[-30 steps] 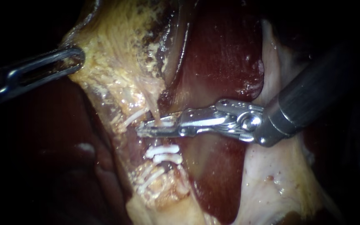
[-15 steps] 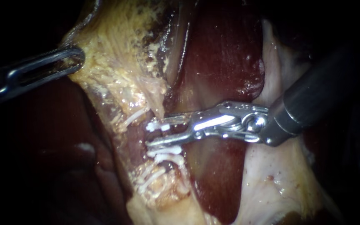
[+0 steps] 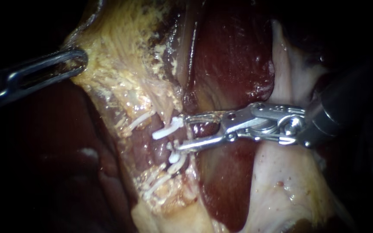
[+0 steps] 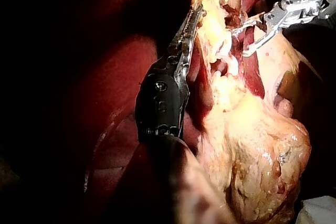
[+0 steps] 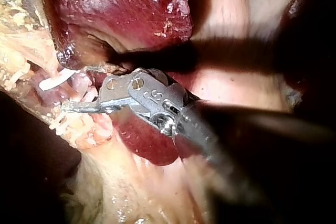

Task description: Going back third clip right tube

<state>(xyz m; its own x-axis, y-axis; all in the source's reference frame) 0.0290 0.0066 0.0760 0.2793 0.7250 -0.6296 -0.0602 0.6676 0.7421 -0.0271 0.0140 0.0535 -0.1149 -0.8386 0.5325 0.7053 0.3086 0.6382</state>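
My right instrument [image 3: 182,133] comes in from the right with its jaws open, and their tips stand just right of a white clip [image 3: 167,129] that sits across a thin pale tube [image 3: 168,113]. A second white clip [image 3: 174,156] sits lower on the same tube. The right wrist view has the open jaws [image 5: 86,90] beside that upper clip [image 5: 55,81]. My left instrument [image 3: 75,58] enters from the left, its jaws shut on the yellow fatty edge of the gallbladder [image 3: 121,51]. In the left wrist view these jaws [image 4: 190,19] lie along that tissue, with my right instrument [image 4: 242,38] beyond.
Dark red liver [image 3: 234,56] lies behind the tube. Pale tissue [image 3: 277,185] spreads under my right instrument's shaft. More white clips [image 3: 155,183] show on fatty tissue below and to the left [image 3: 140,120].
My right instrument's jaws have opened and drawn back to the right, leaving a white clip across the tube. My left instrument has held still.
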